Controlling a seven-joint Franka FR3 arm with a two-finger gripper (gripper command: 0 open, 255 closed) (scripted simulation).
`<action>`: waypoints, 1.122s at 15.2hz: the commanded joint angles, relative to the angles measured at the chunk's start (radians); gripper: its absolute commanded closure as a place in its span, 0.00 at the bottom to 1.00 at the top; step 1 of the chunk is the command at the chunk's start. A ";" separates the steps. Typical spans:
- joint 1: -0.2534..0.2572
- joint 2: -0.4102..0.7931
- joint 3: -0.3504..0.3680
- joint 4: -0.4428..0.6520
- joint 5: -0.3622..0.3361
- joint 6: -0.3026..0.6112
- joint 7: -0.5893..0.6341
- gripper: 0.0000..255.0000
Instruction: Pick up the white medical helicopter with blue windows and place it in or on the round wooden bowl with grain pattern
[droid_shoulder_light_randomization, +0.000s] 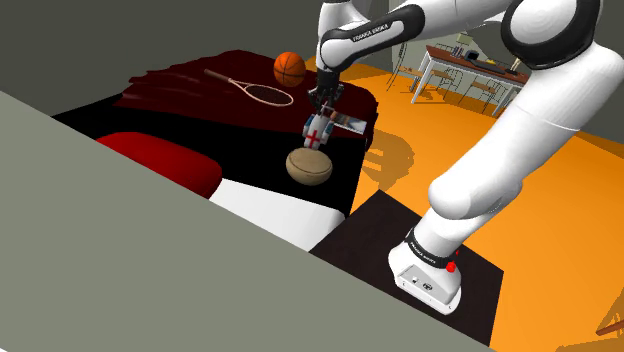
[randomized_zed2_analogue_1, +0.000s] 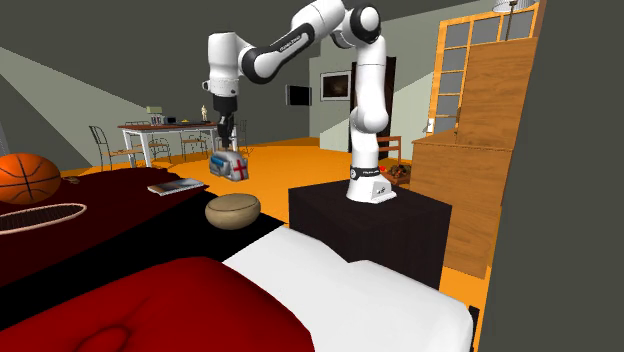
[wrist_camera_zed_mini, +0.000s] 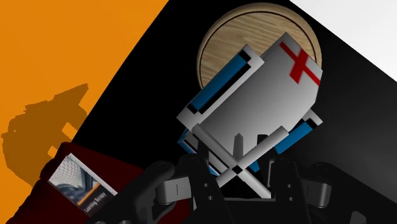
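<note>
**A:** Above the bed (droid_shoulder_light_randomization: 180, 85), where is the helicopter (droid_shoulder_light_randomization: 316, 132)?

**B:** Up in the air, clamped in the claw (droid_shoulder_light_randomization: 322, 105). The two black fingers are closed on the toy. It hangs below them, white with blue windows and a red cross, clear of the dark cover.

**A:** And the bowl (droid_shoulder_light_randomization: 309, 166)?

**B:** Sitting on the bed, almost straight under it. From the shoulder view the helicopter floats just above the bowl's far rim. From the second exterior view it hangs over the bowl with a clear gap of air between them.

**A:** So is it lined up?

**B:** Not quite, I think. Looking along the claw, the bowl's wooden round peeks out past one end of the helicopter and a little to one side. That puts the bowl's middle beyond the grip, not dead under it.

**A:** How does the toy lie?

**B:** Its long axis runs slantwise across the fingers, with the red-cross end pointing toward the bowl.

**A:** What does the next move need, then?

**B:** My guess is a short shift toward the bowl's middle, then a drop before letting go. The magazine (droid_shoulder_light_randomization: 350, 122) beside the claw, and the ball (droid_shoulder_light_randomization: 289, 68) and racket (droid_shoulder_light_randomization: 258, 92) farther back, look out of the way.
</note>
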 joint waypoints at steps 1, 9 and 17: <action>0.000 0.013 0.000 -0.013 -0.009 0.026 0.011 1.00; -0.001 0.069 -0.002 -0.061 -0.049 0.122 0.054 1.00; -0.001 0.129 -0.009 -0.090 -0.095 0.203 0.099 1.00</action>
